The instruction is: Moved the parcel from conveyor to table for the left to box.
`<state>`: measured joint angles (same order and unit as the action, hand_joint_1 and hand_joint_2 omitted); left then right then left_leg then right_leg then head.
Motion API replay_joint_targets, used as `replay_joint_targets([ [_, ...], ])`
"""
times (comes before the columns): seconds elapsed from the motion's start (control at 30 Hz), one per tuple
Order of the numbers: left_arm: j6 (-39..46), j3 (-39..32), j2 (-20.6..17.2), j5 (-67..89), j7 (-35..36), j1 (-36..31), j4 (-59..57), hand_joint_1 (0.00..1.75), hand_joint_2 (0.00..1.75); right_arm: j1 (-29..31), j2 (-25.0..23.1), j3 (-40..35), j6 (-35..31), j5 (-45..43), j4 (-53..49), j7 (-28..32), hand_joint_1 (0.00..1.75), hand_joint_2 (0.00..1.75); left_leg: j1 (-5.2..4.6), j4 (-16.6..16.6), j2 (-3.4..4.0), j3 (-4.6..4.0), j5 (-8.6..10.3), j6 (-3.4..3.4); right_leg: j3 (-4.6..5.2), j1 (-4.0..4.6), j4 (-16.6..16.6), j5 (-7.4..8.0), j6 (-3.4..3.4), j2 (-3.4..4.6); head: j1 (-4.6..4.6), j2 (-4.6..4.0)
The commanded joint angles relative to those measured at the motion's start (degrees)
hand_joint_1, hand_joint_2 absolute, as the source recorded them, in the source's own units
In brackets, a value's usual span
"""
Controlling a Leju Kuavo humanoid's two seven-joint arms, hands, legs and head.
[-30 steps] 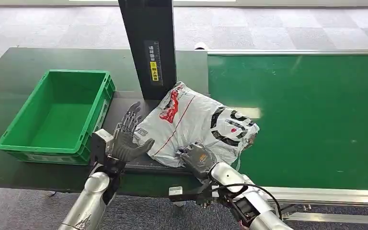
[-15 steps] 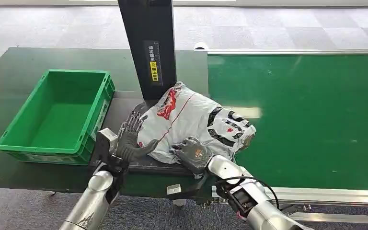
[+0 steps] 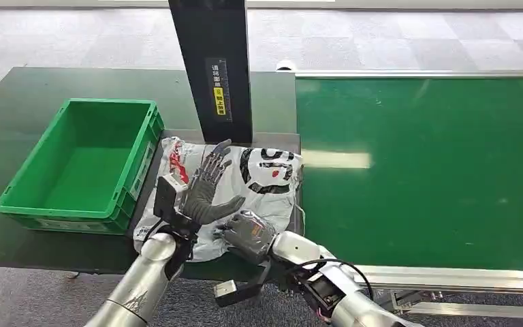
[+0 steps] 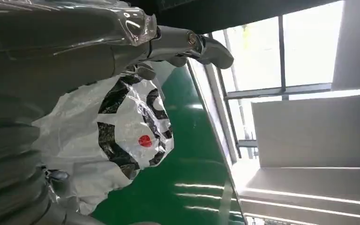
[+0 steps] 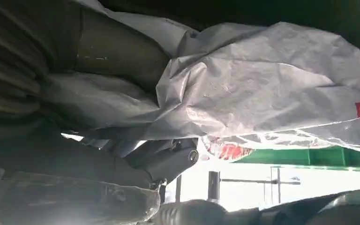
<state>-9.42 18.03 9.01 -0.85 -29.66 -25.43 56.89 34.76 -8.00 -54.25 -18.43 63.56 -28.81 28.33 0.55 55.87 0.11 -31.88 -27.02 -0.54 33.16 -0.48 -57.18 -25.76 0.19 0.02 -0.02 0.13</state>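
The parcel (image 3: 228,187) lies on the dark table (image 3: 13,109), between the green box (image 3: 82,163) and the conveyor (image 3: 422,170). Right hand (image 3: 248,235) grips its near edge. Left hand (image 3: 204,191) hovers over it, fingers spread wide, holding nothing.

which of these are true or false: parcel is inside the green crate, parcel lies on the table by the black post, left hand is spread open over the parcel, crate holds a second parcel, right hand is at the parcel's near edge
1. The parcel is inside the green crate. False: it lies outside, beside the crate.
2. The parcel lies on the table in front of the black post. True.
3. The left hand is spread open over the parcel. True.
4. The crate holds a second parcel. False: it is empty.
5. The right hand is at the parcel's near edge. True.
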Motion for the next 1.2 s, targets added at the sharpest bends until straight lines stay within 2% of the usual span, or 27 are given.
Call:
replay_joint_targets([
  [0.03,0.0,2.19,0.18,-0.12,0.15,-3.91,-6.84,0.0,1.75,0.17,0.64,-3.72,0.53,-0.39,4.07,-2.94,1.75,1.75,0.0,-0.03,-0.1,0.03,0.01,0.0,-0.06,0.0,0.02,-0.03,-0.01,-0.1,-0.02,0.02],
  [0.1,0.28,2.0,0.06,-0.23,0.1,-3.79,-6.65,0.0,1.75,0.43,0.63,-3.53,0.22,-0.41,4.23,-4.61,1.73,1.75,0.01,-0.04,-0.11,0.04,0.02,0.01,-0.07,0.02,0.05,-0.01,-0.01,-0.1,0.0,0.0],
  [0.17,0.41,1.52,-0.13,-0.42,0.2,-3.02,-5.69,0.0,1.75,0.7,1.09,-2.62,-0.78,-0.64,3.94,-6.86,1.55,1.75,0.02,-0.06,-0.09,0.04,0.03,0.01,-0.07,0.02,0.07,0.01,-0.01,-0.09,0.0,0.0],
  [0.27,0.33,1.44,-0.24,-0.4,0.27,-2.71,-5.32,0.0,1.75,0.85,1.35,-2.49,-0.62,-0.72,3.78,-6.62,1.55,1.75,0.01,-0.05,-0.09,0.01,0.05,0.03,-0.04,0.01,0.07,0.03,0.01,-0.09,0.0,0.0],
  [0.3,0.4,1.39,-0.23,-0.4,0.27,-2.57,-5.19,0.0,1.75,0.8,1.49,-2.21,-1.1,-0.81,3.61,-7.05,1.5,1.75,-0.01,-0.03,-0.08,-0.01,0.04,0.03,-0.02,0.0,0.03,0.02,0.01,-0.08,0.0,0.0],
  [0.33,0.37,1.23,-0.26,-0.32,0.41,-2.28,-4.79,0.0,1.75,0.67,1.83,-1.48,-2.18,-0.92,3.23,-8.01,0.65,1.75,0.0,-0.02,-0.05,0.0,0.02,0.02,-0.03,0.01,0.03,0.01,0.01,-0.05,0.0,0.0],
  [0.37,0.67,1.03,-0.26,-0.25,0.47,-2.05,-4.49,0.0,1.75,-0.01,2.21,0.01,-6.01,-1.67,1.87,-8.6,0.0,0.0,0.02,-0.1,-0.09,-0.01,0.08,0.05,-0.06,0.03,0.15,0.08,0.01,-0.09,0.0,0.0],
  [0.47,0.48,0.81,-0.42,-0.2,0.6,-1.54,-3.73,0.0,1.75,-1.03,2.34,2.49,-6.95,-4.26,0.8,-6.93,0.0,0.0,-0.01,-0.07,-0.06,0.02,0.03,0.02,-0.06,0.0,0.07,0.01,0.0,-0.06,0.0,0.0],
  [0.6,0.45,0.53,-0.47,-0.13,0.57,-1.12,-3.46,0.0,1.75,-3.5,3.33,5.62,-14.88,-5.61,-3.78,-4.33,0.0,0.0,0.01,-0.05,-0.06,0.04,0.0,0.01,-0.07,0.01,0.05,-0.02,-0.01,-0.06,0.0,0.0],
  [1.1,0.44,0.53,-0.5,-0.12,0.56,-1.02,-3.49,0.0,1.75,-3.46,3.38,5.75,-14.67,-5.67,-3.96,-4.28,0.0,0.0,-0.01,-0.04,-0.02,-0.02,0.0,0.02,-0.01,0.0,0.03,0.0,-0.01,-0.02,0.0,0.0],
  [1.2,0.19,0.61,-0.34,-0.01,0.54,-1.32,-3.84,0.0,1.75,-3.72,3.77,6.89,-21.38,-3.29,-5.06,-4.62,0.0,0.0,0.02,-0.08,-0.01,0.01,0.0,0.02,-0.05,0.03,0.09,0.01,-0.01,-0.01,0.0,0.0],
])
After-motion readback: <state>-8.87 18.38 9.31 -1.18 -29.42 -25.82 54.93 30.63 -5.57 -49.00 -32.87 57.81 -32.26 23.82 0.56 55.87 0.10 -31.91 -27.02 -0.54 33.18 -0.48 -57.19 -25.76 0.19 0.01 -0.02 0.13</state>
